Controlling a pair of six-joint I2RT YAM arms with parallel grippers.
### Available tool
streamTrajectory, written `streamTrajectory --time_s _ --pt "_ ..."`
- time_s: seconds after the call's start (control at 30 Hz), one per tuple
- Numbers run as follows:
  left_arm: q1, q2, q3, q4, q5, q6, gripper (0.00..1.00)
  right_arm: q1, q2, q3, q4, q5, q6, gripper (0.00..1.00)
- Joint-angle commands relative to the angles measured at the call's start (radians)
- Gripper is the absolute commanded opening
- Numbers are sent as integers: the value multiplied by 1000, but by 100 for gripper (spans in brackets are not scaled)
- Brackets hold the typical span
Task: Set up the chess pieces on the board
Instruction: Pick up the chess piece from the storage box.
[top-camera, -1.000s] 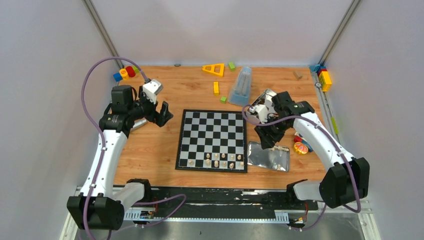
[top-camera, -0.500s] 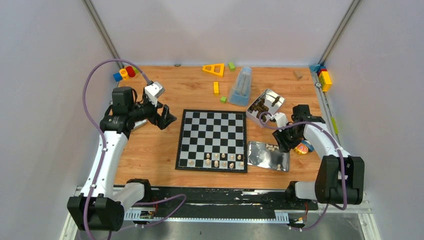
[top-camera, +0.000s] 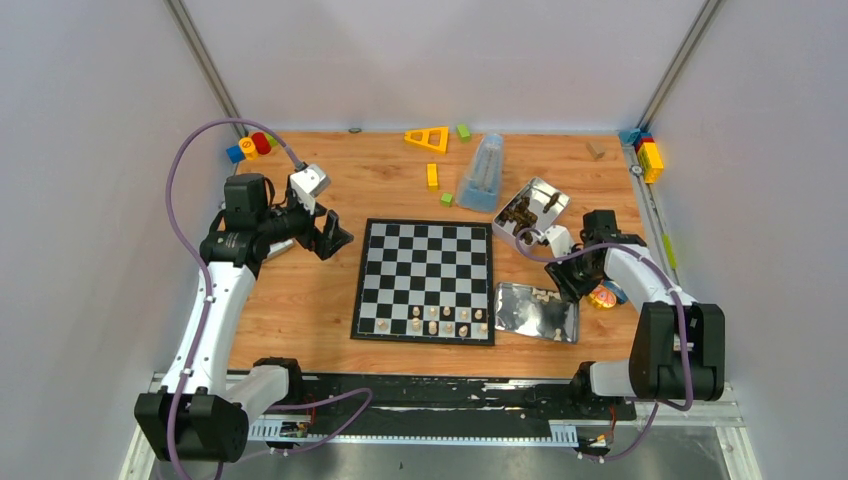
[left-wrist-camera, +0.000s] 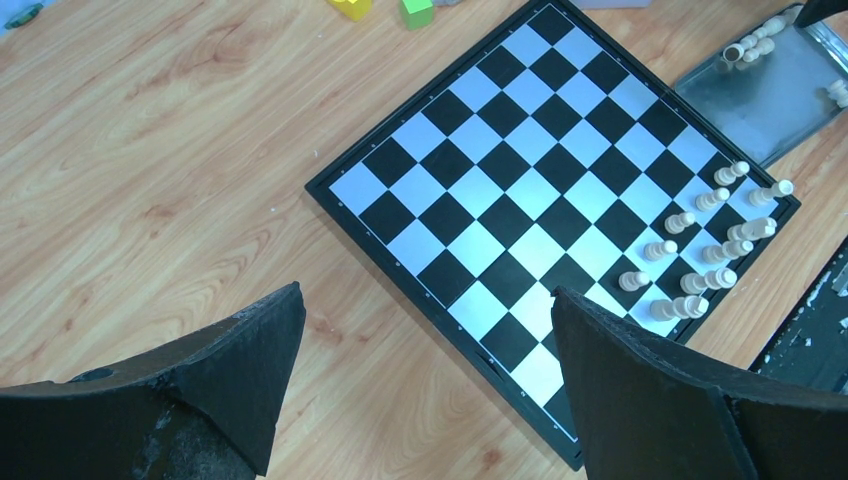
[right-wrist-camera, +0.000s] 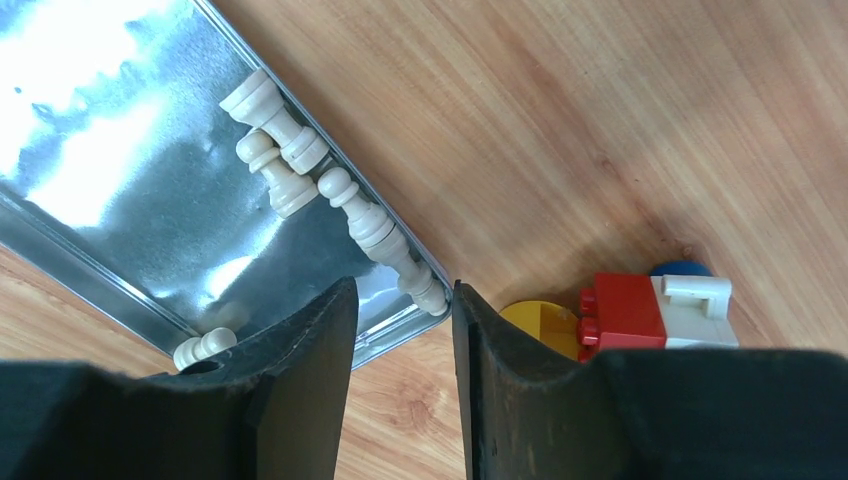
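Observation:
The checkered board (top-camera: 425, 255) lies flat mid-table and also shows in the left wrist view (left-wrist-camera: 520, 180). Several cream chess pieces (top-camera: 432, 322) stand on its near rows (left-wrist-camera: 700, 250). More cream pieces (right-wrist-camera: 290, 165) lie in a flat shiny tin tray (top-camera: 520, 318) right of the board. My left gripper (top-camera: 335, 235) is open and empty, above the wood at the board's left edge (left-wrist-camera: 425, 290). My right gripper (top-camera: 562, 285) is open a narrow gap and empty, above the tray's far right corner (right-wrist-camera: 402, 290).
A second tin (top-camera: 530, 210) holding dark pieces sits behind the tray. A red block (right-wrist-camera: 620, 310) and yellow disc (right-wrist-camera: 535, 320) lie right of the tray. A blue transparent container (top-camera: 483, 172) and coloured blocks (top-camera: 432, 175) lie at the back.
My right gripper has moved from over the tray's far edge down and right to the tray's far right corner. My left gripper has shifted slightly toward the board.

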Motion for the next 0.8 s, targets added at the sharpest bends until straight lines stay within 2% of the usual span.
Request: streamTrajectory --time_s 0.0,0.77 --pt "7 -14 -3 21 22 18 100 -5 6 -14 28 7 -28 40" --pt "7 -12 -4 18 22 20 100 -5 -1 -63 51 24 -40 27"
